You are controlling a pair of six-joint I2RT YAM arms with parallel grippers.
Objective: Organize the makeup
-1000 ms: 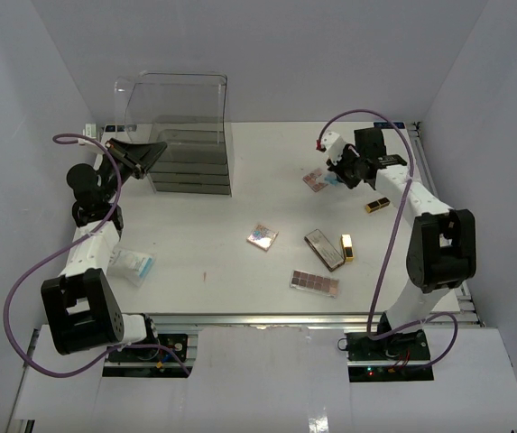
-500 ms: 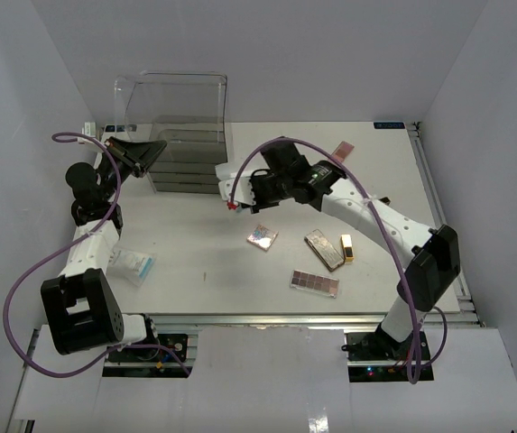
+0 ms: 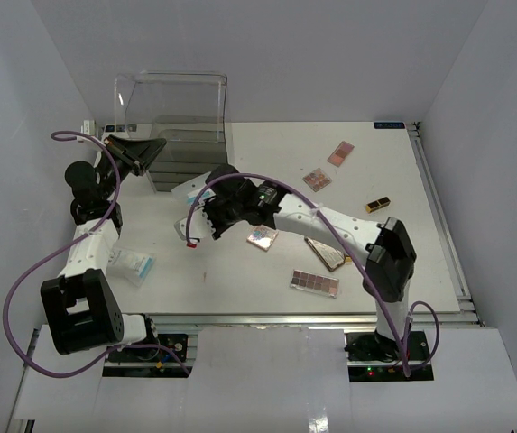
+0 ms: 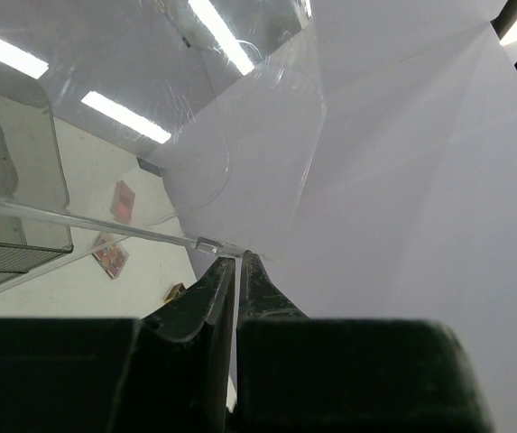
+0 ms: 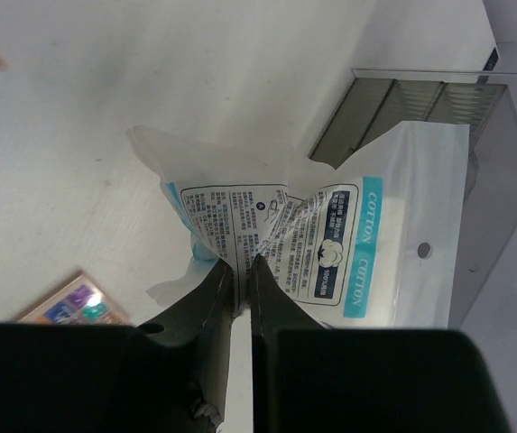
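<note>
– Right jaws?
– Pinched shut on the crumpled middle of a cotton packet (image 5: pixel 366 244). Its long axis runs away from them toward the grey drawers (image 5: pixel 393 108).
– Left jaws?
– Closed, nipping the clear box (image 4: pixel 240 171) by a thin edge.
– Overhead adds what?
– Palettes (image 3: pixel 314 282) and a second packet (image 3: pixel 132 263) lying on the bench (image 3: pixel 240 271).

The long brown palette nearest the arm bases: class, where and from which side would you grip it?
Probably from above, jaws closing across the palette on its two long edges: it lies flat, thin and on its own, and that span is narrowest.
</note>
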